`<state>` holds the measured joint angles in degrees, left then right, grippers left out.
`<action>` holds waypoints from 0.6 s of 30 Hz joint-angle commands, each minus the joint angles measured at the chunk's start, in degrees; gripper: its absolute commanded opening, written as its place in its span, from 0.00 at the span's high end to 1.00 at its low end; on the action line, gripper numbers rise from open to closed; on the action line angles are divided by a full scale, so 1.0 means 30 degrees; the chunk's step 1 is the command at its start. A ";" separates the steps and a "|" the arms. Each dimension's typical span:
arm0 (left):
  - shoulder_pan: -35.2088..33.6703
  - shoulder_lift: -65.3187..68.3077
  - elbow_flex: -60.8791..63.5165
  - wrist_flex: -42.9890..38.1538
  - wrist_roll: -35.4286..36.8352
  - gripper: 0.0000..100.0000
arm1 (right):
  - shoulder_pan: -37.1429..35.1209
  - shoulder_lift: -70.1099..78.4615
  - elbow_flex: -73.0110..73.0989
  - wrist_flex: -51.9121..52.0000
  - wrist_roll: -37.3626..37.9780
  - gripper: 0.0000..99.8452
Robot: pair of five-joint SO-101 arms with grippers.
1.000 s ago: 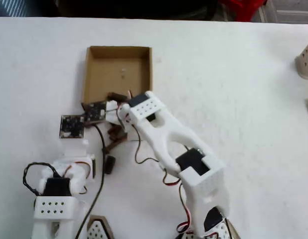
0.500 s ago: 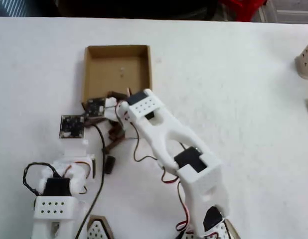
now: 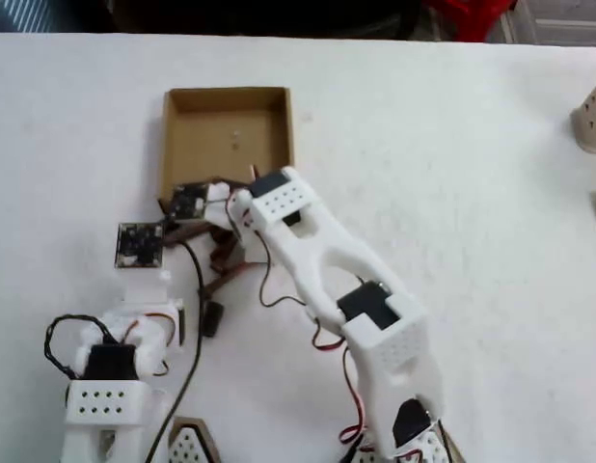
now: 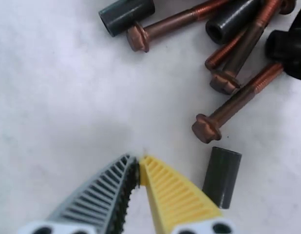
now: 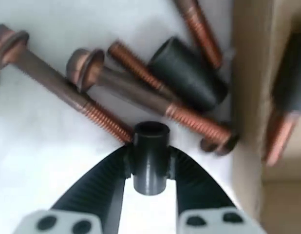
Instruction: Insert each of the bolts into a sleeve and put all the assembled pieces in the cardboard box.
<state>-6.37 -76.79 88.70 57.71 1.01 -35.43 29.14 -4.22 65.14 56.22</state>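
Note:
My right gripper (image 5: 150, 158) is shut on a short black sleeve (image 5: 150, 168), held upright just above several copper bolts (image 5: 141, 92) and a larger black sleeve (image 5: 187, 78) on the white table. The cardboard box (image 3: 226, 135) has its near wall (image 5: 250, 97) right beside them. Beyond that wall I see a blurred dark sleeve with a copper bolt (image 5: 277, 139). My left gripper (image 4: 139, 163) is shut on nothing and sits low over the table. One black sleeve (image 4: 222, 176) lies beside its yellow finger (image 4: 175, 195), with more bolts (image 4: 228, 107) and sleeves (image 4: 126, 13) ahead.
In the high view the right arm (image 3: 327, 260) stretches from the front edge to the box's near side, over the pile of bolts (image 3: 221, 258). The left arm (image 3: 110, 371) is at the front left. A beige perforated object (image 3: 592, 116) stands at the far right.
The right arm's wrist has edged slightly toward the box's near wall, and the box has shifted a little to the left. The left arm has stayed still.

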 commanded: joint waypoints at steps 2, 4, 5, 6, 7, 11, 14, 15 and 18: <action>0.0103 -0.0220 -0.0088 -0.0586 -0.0205 0.98 | 0.0278 -0.2447 -0.0117 0.2242 -0.2286 0.98; 0.0073 -0.0220 -0.0088 -0.0586 -0.0205 0.98 | 0.0278 -0.2857 -0.0059 0.3004 -0.2989 0.98; 0.0073 -0.0220 -0.0088 -0.0586 -0.0205 0.98 | 0.0278 -0.3121 0.0234 0.3209 -0.3253 0.98; 0.0073 -0.0220 -0.0088 -0.0586 -0.0205 0.98 | 0.0278 -0.3385 0.0703 0.3238 -0.3546 0.98; 0.0073 -0.0220 -0.0088 -0.0586 -0.0205 0.98 | 0.0278 -0.3707 0.1201 0.3238 -0.3810 0.98; 0.0073 -0.0220 -0.0088 -0.0586 -0.0205 0.98 | 0.0278 -0.5670 0.3604 0.3033 -0.4220 0.98; 0.0073 -0.0220 -0.0088 -0.0586 -0.0205 0.98 | 0.0278 -0.7751 0.6183 0.2183 -0.4718 0.98; 0.0073 -0.0220 -0.0088 -0.0586 -0.0205 0.98 | 0.0278 -0.8484 0.7150 0.1656 -0.5187 0.98; 0.0073 -0.0220 -0.0088 -0.0586 -0.0205 0.98 | 0.0308 -1.0535 0.9495 0.0630 -0.6418 0.98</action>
<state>-6.37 -76.79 88.70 57.71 1.01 -35.16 7.25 17.41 70.51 41.10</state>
